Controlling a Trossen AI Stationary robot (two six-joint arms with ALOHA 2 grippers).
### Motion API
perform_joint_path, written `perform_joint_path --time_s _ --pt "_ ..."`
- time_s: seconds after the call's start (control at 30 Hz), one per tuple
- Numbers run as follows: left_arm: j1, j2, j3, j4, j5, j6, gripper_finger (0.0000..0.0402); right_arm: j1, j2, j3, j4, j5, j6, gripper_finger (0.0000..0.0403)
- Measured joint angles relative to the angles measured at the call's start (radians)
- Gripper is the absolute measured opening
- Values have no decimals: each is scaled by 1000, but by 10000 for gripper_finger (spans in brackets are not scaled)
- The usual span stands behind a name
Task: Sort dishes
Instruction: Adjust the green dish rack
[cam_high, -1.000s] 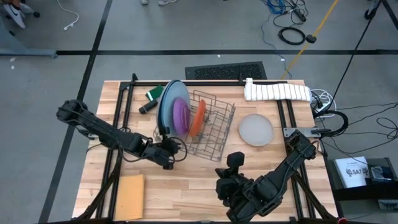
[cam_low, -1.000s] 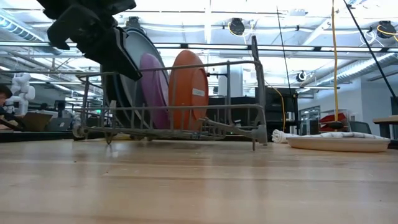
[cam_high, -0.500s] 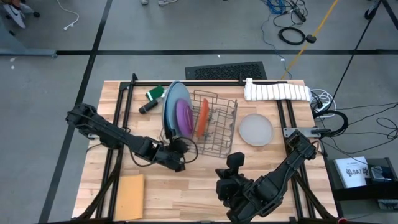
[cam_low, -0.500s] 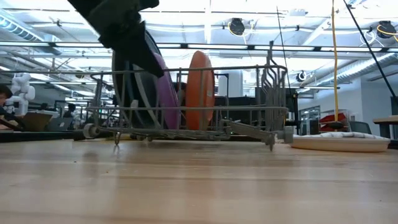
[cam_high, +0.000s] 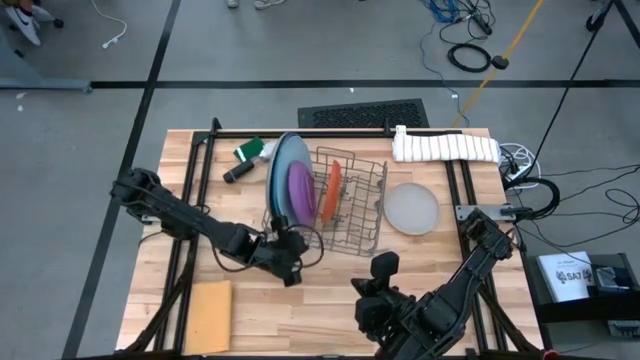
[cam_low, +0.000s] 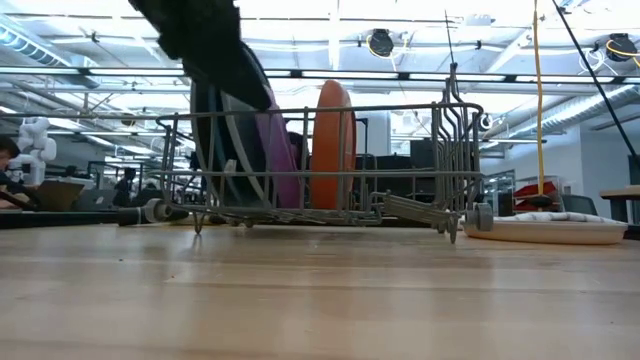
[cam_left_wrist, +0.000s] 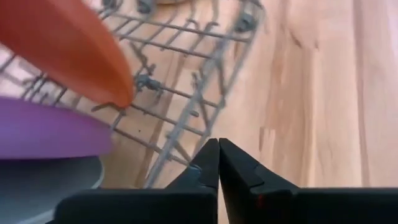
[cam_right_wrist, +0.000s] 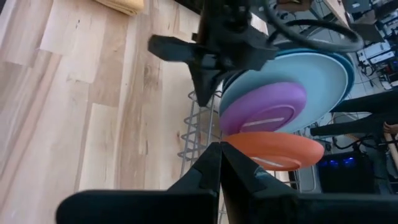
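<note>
A wire rack (cam_high: 350, 205) stands mid-table. On edge in it are large blue and pale teal plates (cam_high: 283, 172), a purple plate (cam_high: 300, 192) and an orange plate (cam_high: 330, 190). A light grey plate (cam_high: 412, 208) lies flat on the table to the rack's right. My left gripper (cam_high: 298, 262) is shut at the rack's near left corner (cam_left_wrist: 177, 140); in the low view it (cam_low: 205, 40) hangs in front of the plates. My right gripper (cam_right_wrist: 219, 149) is shut on nothing and hovers above the table on the rack's near side (cam_high: 382, 268). My left gripper's shut fingertips (cam_left_wrist: 208, 155) stand right beside the wires of the rack's near left corner (cam_left_wrist: 177, 140), slanting down from the table's left. I cannot tell whether they touch the wires. Nothing sits between the fingers.
A rolled white towel (cam_high: 445, 147) lies at the far right, and green and black items (cam_high: 248, 155) at the far left of the rack. A flat tan sheet (cam_high: 210, 300) lies at the near left. Bare wood stretches along the near edge.
My left gripper has gone toward the table's right edge and a little nearer, rolling its wrist. The rack and its standing plates have slid along the table to the right and turned slightly. The light grey plate has stayed put.
</note>
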Motion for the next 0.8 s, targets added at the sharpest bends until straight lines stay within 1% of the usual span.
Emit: perform_joint_path --time_s 0.13,0.3,0.4,0.47,0.53,0.6,0.7,0.8 --pt "-9 -5 7 -8 -6 96 45 4 0 0 -1 -1 4 0" --pt "-28 -4 8 -9 -12 202 114 9 0 0 -9 -2 19 0" --pt "-40 -7 8 -29 -48 267 155 10 0 0 -9 -3 20 0" --pt "-48 -8 9 -47 -69 303 175 10 0 0 -9 -3 20 0" --pt "-60 -8 9 -47 -69 340 185 10 0 0 -9 -4 20 0" --pt "-73 -8 9 -56 -103 364 188 10 0 0 -9 -4 20 0" --pt "-64 -8 9 -152 -168 361 189 9 0 0 -9 -4 20 0" --pt "-42 -8 9 -203 -179 335 189 9 0 0 -7 -4 20 0"
